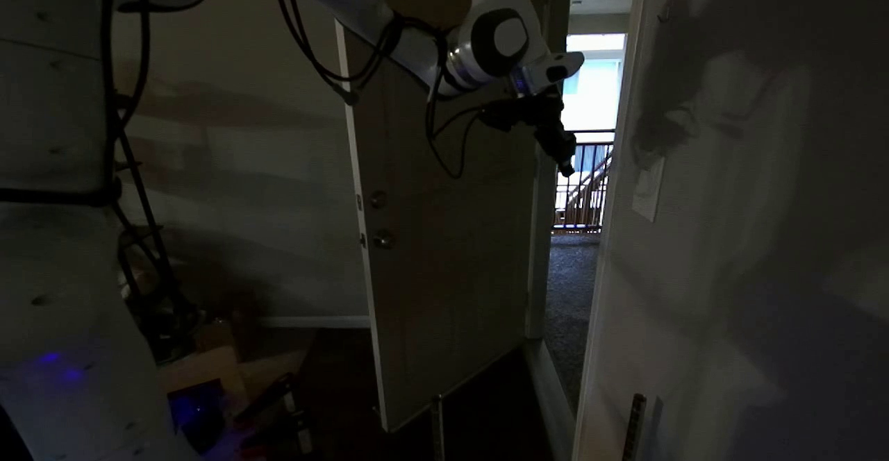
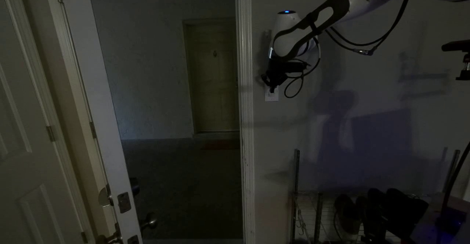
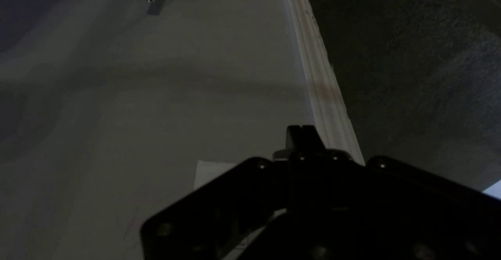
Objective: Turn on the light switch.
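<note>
The light switch (image 1: 647, 191) is a small white plate on the wall beside the doorway. It also shows in an exterior view (image 2: 271, 98), its upper part covered by my gripper (image 2: 272, 90). In the wrist view the light switch (image 3: 209, 171) is at the lower left, mostly hidden behind the dark gripper linkage. My gripper (image 1: 567, 171) hangs tilted downward in front of the doorway, apart from the plate with a gap between. In the wrist view the fingertips of my gripper (image 3: 301, 127) are together with nothing between them.
An open door (image 1: 451, 266) with a round metal knob (image 1: 383, 239) stands behind the arm. White door trim (image 2: 246, 126) runs beside the switch. A wire rack (image 2: 308, 203) with dark shoes (image 2: 382, 211) stands below on the wall side. The room is dim.
</note>
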